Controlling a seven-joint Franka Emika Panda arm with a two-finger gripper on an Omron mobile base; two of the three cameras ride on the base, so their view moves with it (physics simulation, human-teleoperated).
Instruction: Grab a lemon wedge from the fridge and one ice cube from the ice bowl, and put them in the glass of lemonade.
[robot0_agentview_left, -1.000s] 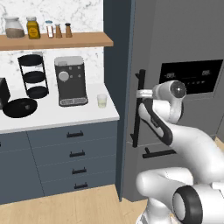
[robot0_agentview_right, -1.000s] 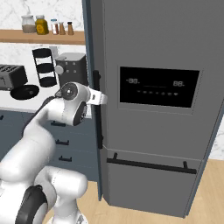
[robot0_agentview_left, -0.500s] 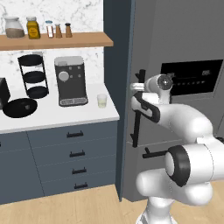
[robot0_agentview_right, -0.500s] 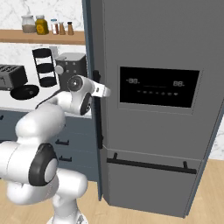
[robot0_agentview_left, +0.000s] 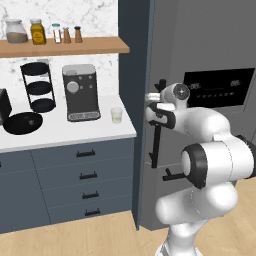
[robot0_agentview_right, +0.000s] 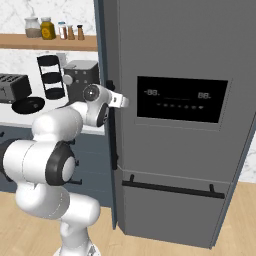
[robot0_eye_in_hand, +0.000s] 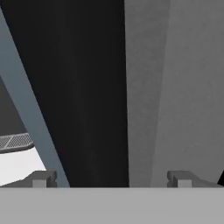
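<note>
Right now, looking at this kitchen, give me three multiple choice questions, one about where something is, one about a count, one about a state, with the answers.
1. Where does the glass of lemonade stand?
A. On the counter right of the coffee machine
B. On the wall shelf
C. On the floor

2. How many jars and shakers stand on the shelf?
A. Two
B. Five
C. Seven

3. How is the gripper?
A. Shut on a lemon wedge
B. Open and holding nothing
C. Shut on the glass

Answers: 1 A, the glass sits on the white counter beside the coffee machine. 2 B, two jars and three small shakers line the shelf. 3 B, the hand view shows the fingertips wide apart at the fridge handle.
</note>
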